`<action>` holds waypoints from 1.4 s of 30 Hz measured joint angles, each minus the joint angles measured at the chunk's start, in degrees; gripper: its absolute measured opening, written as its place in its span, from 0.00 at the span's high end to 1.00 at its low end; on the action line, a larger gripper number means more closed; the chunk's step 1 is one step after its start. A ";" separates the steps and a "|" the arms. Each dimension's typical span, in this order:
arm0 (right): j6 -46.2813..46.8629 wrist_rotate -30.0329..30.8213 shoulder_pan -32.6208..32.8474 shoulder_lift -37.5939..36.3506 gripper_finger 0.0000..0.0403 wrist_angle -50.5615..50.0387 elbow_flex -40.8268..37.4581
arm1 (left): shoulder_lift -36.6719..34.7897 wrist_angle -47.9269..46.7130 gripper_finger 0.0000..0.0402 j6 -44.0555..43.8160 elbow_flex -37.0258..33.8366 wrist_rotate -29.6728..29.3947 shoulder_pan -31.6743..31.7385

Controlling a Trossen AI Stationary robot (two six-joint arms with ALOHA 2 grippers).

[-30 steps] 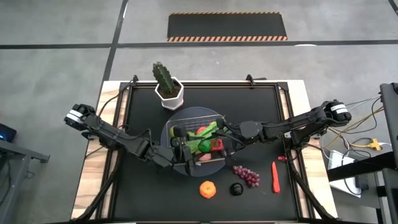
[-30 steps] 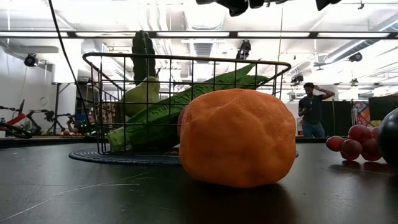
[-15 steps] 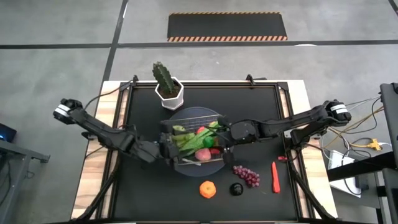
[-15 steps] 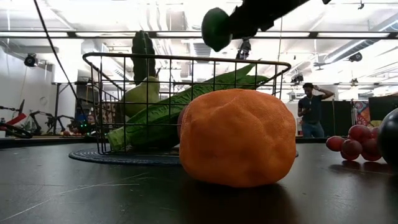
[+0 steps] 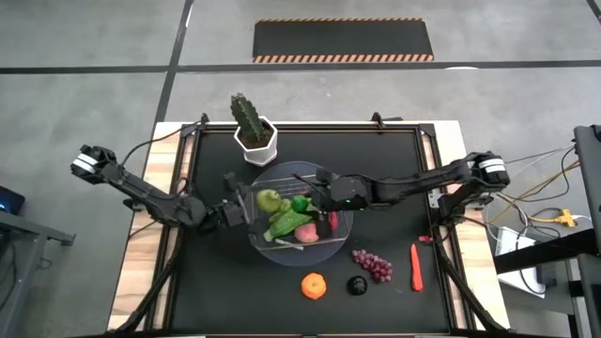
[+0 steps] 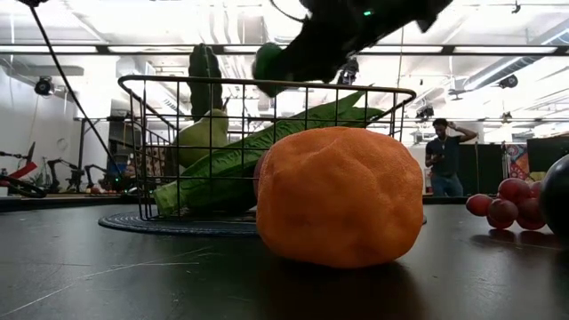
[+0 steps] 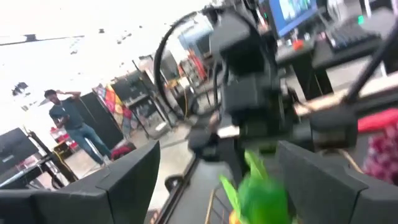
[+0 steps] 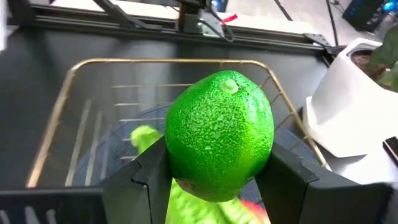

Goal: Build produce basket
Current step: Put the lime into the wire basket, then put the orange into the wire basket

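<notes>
Right gripper (image 8: 211,186), now farther over basket (image 8: 68,99), clasping glossy pebbled lime (image 8: 219,134).

1. High view: table seen from straight above, whole black mat (image 5: 216,282) covered.
2. Low view: set at table level, very near the orange (image 6: 340,197); the basket (image 6: 142,133) is shared with the high view.
3. Left wrist view: aimed across toward the room.
4. Right wrist view: held close over the lime (image 8: 219,134).

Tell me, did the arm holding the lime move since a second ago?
Yes. The right gripper, shut on the lime, slid left toward the cactus pot's side and now sits over the basket.
</notes>
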 joint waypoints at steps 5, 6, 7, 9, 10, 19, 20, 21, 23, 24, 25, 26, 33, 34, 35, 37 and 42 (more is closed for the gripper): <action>-0.14 2.27 -1.03 5.46 0.55 -4.40 6.59 | -1.86 1.01 0.25 -0.06 -1.58 -0.03 -0.01; -0.11 3.10 -1.17 6.56 0.54 -5.87 8.27 | -2.04 0.91 0.25 -0.08 -1.64 -0.03 -0.01; -0.05 4.36 -1.21 7.42 0.53 -7.15 9.75 | -2.17 1.05 0.25 -0.10 -1.62 0.01 -0.01; 0.38 8.24 -1.28 9.13 0.49 -10.52 12.23 | -2.47 1.14 0.25 -0.07 -1.56 0.00 -0.01; 0.39 9.70 -1.29 9.77 0.47 -11.99 13.42 | -2.60 1.09 0.25 -0.03 -1.55 0.01 -0.01; 1.35 11.19 -1.30 12.58 0.35 -18.28 18.17 | -2.92 1.06 0.25 1.22 -1.55 0.01 -0.06; 1.35 11.64 -1.37 12.55 0.34 -18.54 18.17 | -2.87 1.09 0.25 1.23 -1.55 0.01 -0.06; 1.35 11.96 -1.42 12.55 0.34 -18.57 18.21 | -2.83 1.13 0.25 1.23 -1.55 0.01 -0.06; 1.34 12.01 -1.52 12.34 0.34 -18.62 18.26 | -2.81 1.02 0.25 1.28 -1.55 0.04 -0.06; 1.33 12.04 -1.52 12.09 0.34 -18.72 18.26 | -2.81 1.07 0.25 1.28 -1.55 0.02 -0.06; 1.32 12.05 -1.52 11.78 0.34 -18.73 18.26 | -2.83 1.11 0.25 1.28 -1.55 0.03 -0.06; 1.31 12.03 -1.50 11.39 0.34 -18.94 18.30 | -2.83 1.07 0.25 1.28 -1.55 0.02 -0.06; 1.99 11.74 -0.63 6.21 0.34 -25.69 18.30 | -2.81 1.10 0.25 1.24 -1.55 0.04 -0.06; 2.52 11.54 -0.29 5.23 0.34 -26.64 18.30 | -2.81 1.11 0.25 1.22 -1.53 0.06 -0.06; 3.19 11.23 0.16 4.39 0.34 -27.72 18.30 | -2.81 1.12 0.25 1.21 -1.53 0.04 -0.06; 3.93 8.74 1.11 2.63 0.34 -30.17 18.30 | -2.81 1.89 0.25 1.14 -1.53 0.08 -0.06; 5.42 -1.25 4.47 -0.11 0.35 -33.93 18.30 | -2.81 4.09 0.25 0.97 -1.53 1.22 -0.06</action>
